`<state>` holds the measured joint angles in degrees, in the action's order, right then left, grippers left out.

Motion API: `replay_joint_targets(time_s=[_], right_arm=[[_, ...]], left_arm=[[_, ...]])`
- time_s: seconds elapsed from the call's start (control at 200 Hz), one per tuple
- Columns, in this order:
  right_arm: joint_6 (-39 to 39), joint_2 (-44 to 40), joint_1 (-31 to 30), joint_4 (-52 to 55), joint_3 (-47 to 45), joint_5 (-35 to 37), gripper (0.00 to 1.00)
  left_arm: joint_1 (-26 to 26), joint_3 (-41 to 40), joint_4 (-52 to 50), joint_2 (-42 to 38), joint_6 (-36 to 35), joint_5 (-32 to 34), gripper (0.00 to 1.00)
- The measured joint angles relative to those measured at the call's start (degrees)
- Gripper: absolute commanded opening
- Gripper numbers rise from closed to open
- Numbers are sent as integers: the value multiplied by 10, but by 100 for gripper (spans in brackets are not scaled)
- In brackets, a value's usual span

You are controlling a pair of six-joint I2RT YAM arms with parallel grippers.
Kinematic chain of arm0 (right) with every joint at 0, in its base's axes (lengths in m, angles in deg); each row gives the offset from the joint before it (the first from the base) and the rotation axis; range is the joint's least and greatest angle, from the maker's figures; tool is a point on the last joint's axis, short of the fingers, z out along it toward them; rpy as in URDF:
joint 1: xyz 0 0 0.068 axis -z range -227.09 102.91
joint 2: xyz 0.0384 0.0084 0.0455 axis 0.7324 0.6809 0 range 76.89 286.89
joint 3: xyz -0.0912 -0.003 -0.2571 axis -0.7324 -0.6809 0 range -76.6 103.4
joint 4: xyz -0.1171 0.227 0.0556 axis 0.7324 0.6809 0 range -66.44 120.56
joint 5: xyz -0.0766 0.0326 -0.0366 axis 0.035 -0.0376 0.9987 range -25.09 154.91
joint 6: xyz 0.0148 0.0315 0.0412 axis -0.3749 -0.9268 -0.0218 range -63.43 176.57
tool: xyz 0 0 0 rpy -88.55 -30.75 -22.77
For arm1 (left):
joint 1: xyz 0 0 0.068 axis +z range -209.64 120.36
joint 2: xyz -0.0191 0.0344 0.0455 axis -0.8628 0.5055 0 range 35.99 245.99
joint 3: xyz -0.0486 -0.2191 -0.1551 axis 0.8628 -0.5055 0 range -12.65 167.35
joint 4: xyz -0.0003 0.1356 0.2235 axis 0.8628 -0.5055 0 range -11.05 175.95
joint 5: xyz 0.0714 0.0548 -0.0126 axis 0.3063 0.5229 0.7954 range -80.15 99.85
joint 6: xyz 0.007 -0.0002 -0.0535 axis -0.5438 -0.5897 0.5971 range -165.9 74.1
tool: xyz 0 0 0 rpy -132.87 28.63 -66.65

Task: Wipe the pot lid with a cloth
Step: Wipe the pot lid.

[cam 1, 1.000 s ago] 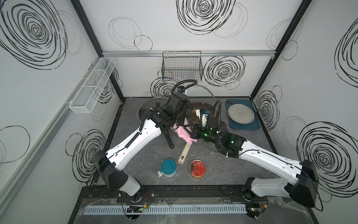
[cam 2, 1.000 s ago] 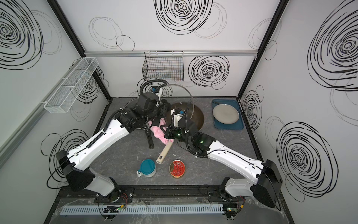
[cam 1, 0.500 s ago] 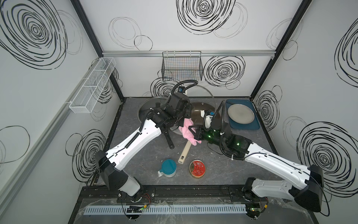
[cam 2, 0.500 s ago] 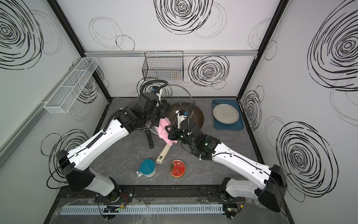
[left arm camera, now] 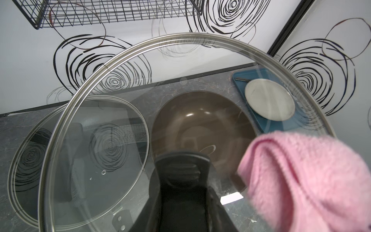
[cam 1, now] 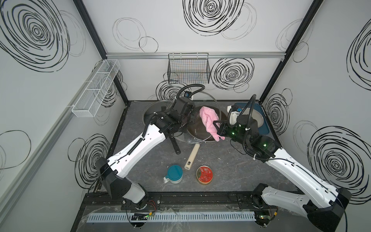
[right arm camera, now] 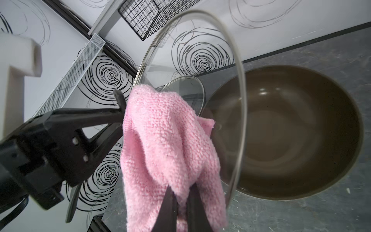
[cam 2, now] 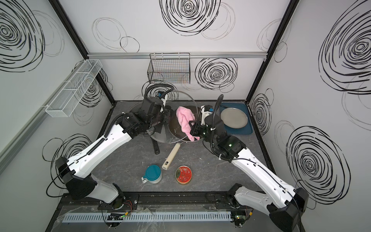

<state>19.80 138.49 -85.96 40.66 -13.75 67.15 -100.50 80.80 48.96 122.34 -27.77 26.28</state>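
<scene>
Above the brown pan (right arm camera: 291, 130), the left gripper (cam 1: 192, 119) clenches its fingers on the tilted glass lid (left arm camera: 112, 66) while the right gripper (right arm camera: 180, 192), fingers grasping the pink cloth (cam 1: 208, 118), holds it against the glass.

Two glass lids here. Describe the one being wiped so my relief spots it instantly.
Look below the black wire basket on the back wall, above the brown pan. The lid stands tilted in the air, its handle in the left gripper, the pink cloth against it; the other lid lies flat.
</scene>
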Motion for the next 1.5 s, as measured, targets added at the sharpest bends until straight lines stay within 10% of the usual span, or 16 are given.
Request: replay_joint_targets(time_s=[0.39, 1.501], right_arm=[[70, 81, 85, 20, 75, -71, 0], [182, 281, 89, 59, 247, -275, 0]], left_arm=[[-19, -19, -18, -4, -40, -60, 0], [-46, -51, -45, -35, -154, -128, 0]])
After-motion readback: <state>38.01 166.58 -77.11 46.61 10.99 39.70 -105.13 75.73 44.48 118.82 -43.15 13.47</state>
